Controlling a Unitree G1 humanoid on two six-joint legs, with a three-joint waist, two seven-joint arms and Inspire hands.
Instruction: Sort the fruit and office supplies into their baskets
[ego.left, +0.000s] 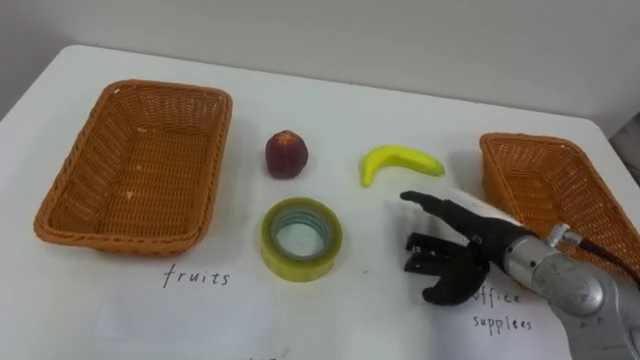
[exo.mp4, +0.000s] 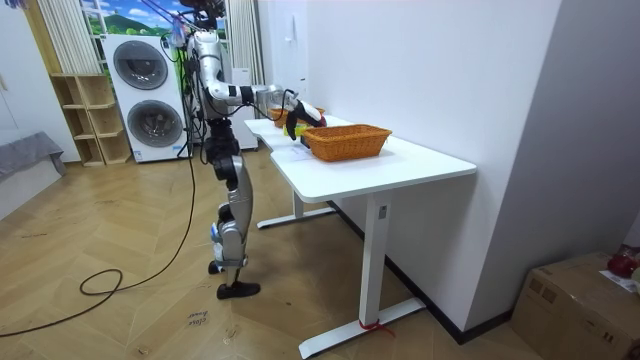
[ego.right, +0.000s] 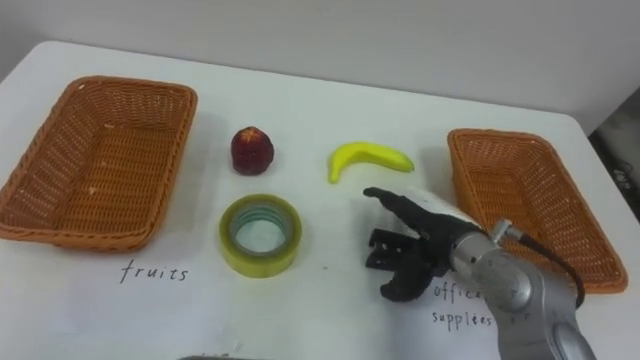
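1. Where the white tabletop (ego.left: 400, 110) runs across the frame, an empty wicker basket (ego.left: 115, 240) sits at the left, above a handwritten label "fruits" (ego.left: 197, 277).
2. A second wicker basket (ego.left: 530, 140), also empty, stands at the right edge, with a handwritten office supplies label (ego.left: 505, 310) below it, partly covered by the arm.
3. A dark red fruit (ego.left: 286, 155) stands upright in the upper middle, just to the right of the left basket and apart from it.
4. A yellow banana (ego.left: 400, 162) lies to the right of the red fruit, between it and the right basket.
5. A yellow tape roll (ego.left: 300, 268) lies flat below the red fruit, in the lower middle.
6. The right hand (ego.left: 470, 245) is over the tabletop at lower right, below the banana. One of its fingers (ego.left: 425, 203) points straight toward the upper left, while the others and the thumb curl downward. I cannot tell whether they hold anything.
7. In the room view the robot stands upright at the tabletop's left side, with an arm stretched over it and washing machines (exo.mp4: 145, 95) behind.
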